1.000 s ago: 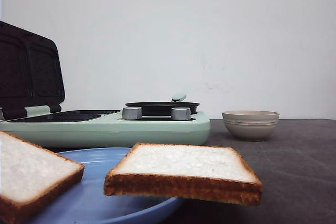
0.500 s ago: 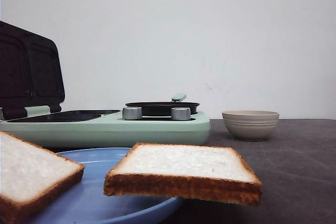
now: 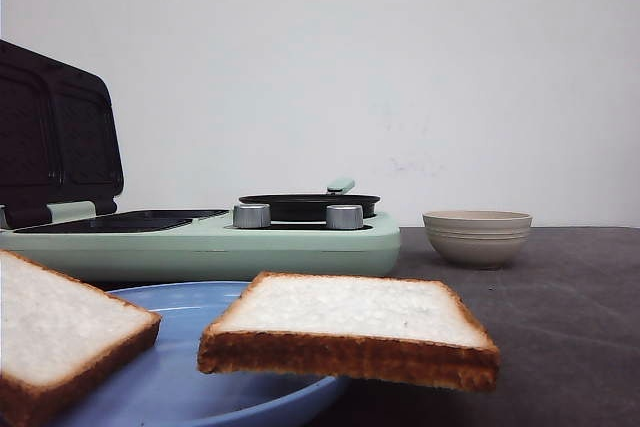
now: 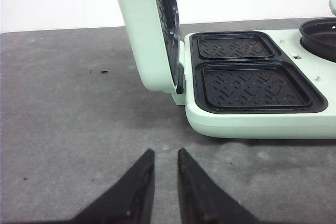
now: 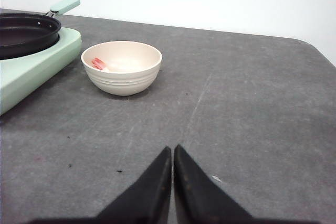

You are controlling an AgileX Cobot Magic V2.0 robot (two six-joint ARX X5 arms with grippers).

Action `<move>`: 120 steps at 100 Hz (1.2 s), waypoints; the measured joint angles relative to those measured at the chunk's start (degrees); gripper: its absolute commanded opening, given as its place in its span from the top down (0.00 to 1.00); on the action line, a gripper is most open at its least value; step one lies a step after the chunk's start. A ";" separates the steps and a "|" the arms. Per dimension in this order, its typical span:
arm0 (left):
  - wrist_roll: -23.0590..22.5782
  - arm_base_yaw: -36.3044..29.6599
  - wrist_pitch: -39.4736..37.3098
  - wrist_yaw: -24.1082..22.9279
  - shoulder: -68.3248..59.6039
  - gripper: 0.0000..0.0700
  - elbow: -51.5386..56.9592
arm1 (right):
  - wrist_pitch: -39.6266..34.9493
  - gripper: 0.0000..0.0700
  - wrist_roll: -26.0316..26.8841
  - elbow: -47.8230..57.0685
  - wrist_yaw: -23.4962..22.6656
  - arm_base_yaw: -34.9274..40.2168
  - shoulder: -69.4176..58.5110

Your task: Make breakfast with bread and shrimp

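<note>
nothing's been touched yet from where i'm standing. two slices of bread sit on a blue plate [image 3: 190,367] at the near edge of the table: one slice [image 3: 350,327] hangs half off the plate's rim toward the right, the other slice [image 3: 60,337] is at the far left, partly cut off from view. behind them is the mint green sandwich maker [image 3: 200,237] with its lid [image 4: 152,30] propped open and both dark grill plates [image 4: 252,80] bare. the shrimp [image 5: 100,64] is in the beige bowl [image 5: 122,67], just beside the maker's little frying pan [image 5: 26,32].

left gripper [image 4: 164,163] hovers over bare table near the maker, fingers a small gap apart, holding nothing. right gripper [image 5: 172,156] has its tips pressed together, also holding nothing.

my guess is first move is bread into the grill. if so, the overhanging slice looks like the easy one: open wide, come in at the free crust edge, pinch lightly so the soft crumb doesn't crush. lay it flat in one recess, square to the rim, and keep clear of that upright lid.
</note>
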State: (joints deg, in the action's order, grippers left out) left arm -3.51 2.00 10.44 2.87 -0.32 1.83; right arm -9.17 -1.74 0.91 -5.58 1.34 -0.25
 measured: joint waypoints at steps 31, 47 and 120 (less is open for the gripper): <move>0.00 0.00 0.00 0.00 0.00 1.00 0.00 | 0.00 1.00 0.00 0.00 0.00 0.00 0.00; 0.00 0.00 0.00 0.00 0.00 1.00 0.00 | 0.00 1.00 0.00 0.00 0.00 0.00 0.00; 1.70 0.00 0.00 0.00 0.00 1.00 0.00 | 0.00 1.00 0.00 0.00 -0.24 0.00 0.00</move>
State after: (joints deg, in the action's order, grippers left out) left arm -1.80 2.00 10.44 2.87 -0.32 1.83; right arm -9.17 -1.74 0.91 -5.82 1.34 -0.25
